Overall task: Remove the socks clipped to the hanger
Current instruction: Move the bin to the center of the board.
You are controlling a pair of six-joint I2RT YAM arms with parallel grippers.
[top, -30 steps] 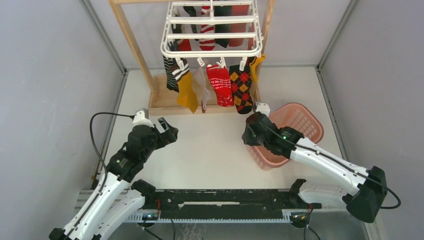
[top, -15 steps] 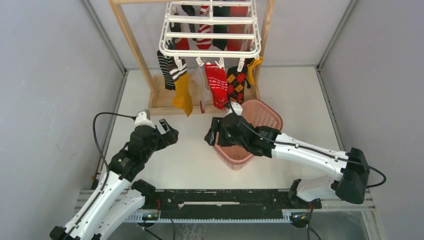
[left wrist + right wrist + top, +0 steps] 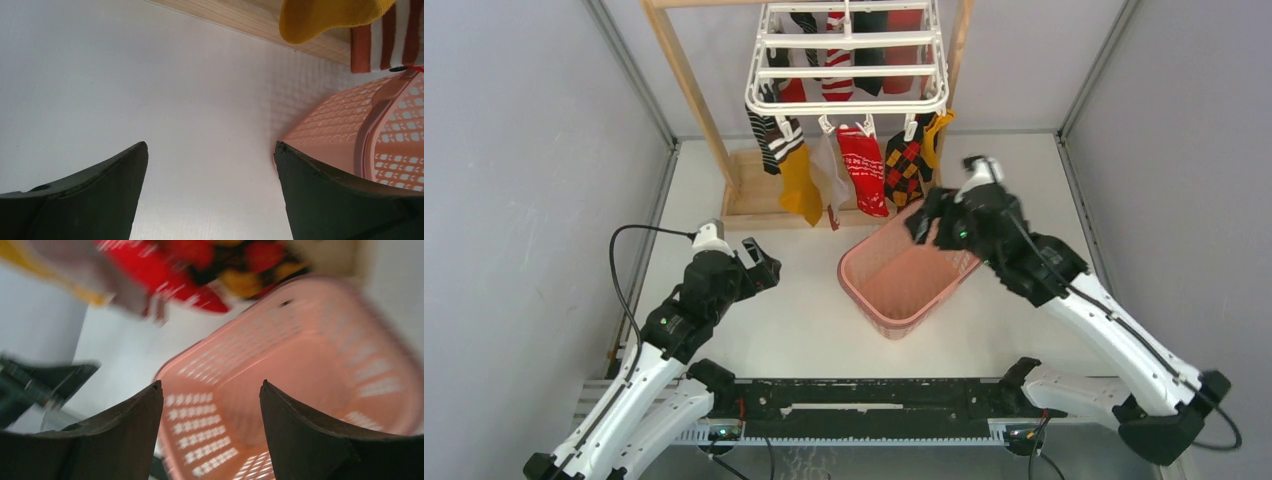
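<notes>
The hanger (image 3: pixel 854 72) is white. Under it hang a mustard yellow sock (image 3: pixel 802 185), a red sock (image 3: pixel 864 170) with white pattern, a black, red and yellow argyle sock (image 3: pixel 904 170), and a black-and-white striped sock (image 3: pixel 771 140). The basket (image 3: pixel 904 280) is pink, the wooden stand (image 3: pixel 689 85) pale tan.

- The hanger (image 3: pixel 846 100) runs off the top edge of the overhead view, so its far end is cut off, as is the top of the wooden stand (image 3: pixel 686 85)
- The back-row socks (image 3: pixel 839 60) show only in strips between the hanger's bars, so their shapes cannot be told
- The right wrist view is smeared: the front socks (image 3: pixel 165 270) are red, yellow and black streaks, and the holes of the pink basket (image 3: pixel 300 340) are soft-edged
- In the left wrist view the top edge cuts the mustard sock (image 3: pixel 325 17) down to its toe, and a brown-striped sock (image 3: pixel 382 35) and the pink basket run off the right edge
- From above, the right tool (image 3: pixel 921 225) is a dark mass by the basket rim, and its fingers are too small to tell apart
</notes>
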